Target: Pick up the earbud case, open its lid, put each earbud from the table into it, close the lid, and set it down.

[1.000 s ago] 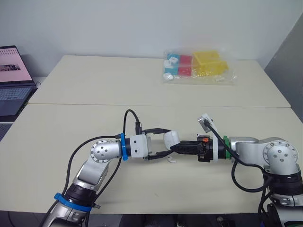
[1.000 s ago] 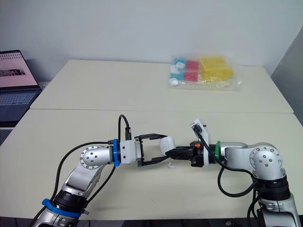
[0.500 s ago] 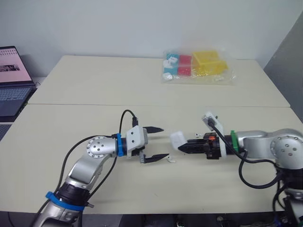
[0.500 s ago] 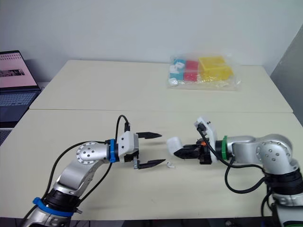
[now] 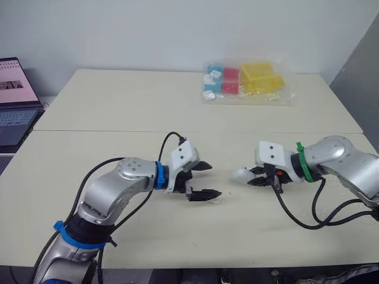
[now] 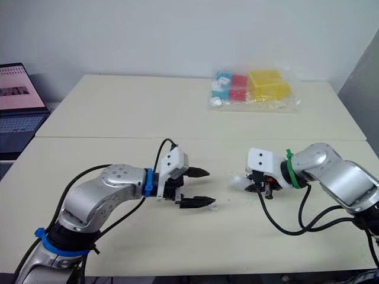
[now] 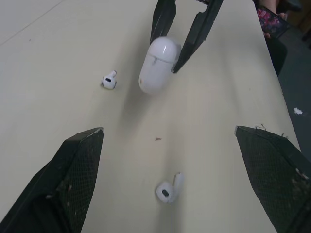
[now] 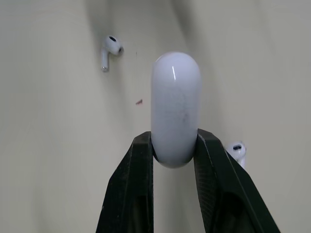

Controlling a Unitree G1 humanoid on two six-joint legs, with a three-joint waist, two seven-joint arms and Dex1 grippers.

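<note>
1. The right gripper (image 8: 174, 141) is clamped on the lower end of the white earbud case (image 8: 176, 99), one black finger pressed against each side.
2. The case is held low over the near part of the table (image 5: 118, 148), pointing toward the left arm, and its lid looks closed.
3. The left gripper (image 5: 212, 180) faces the case with a gap between them. Its fingers are spread wide and hold nothing.
4. One earbud (image 7: 167, 188) lies on the table between the two grippers, close to the left gripper's nearer fingertip.
5. The second earbud (image 8: 237, 151) lies on the table just beside the case and the right gripper's fingers.
6. At the far side of the table sits a clear bag of coloured blocks (image 5: 246, 81).
7. An open laptop (image 5: 15, 100) stands off to the left.
</note>
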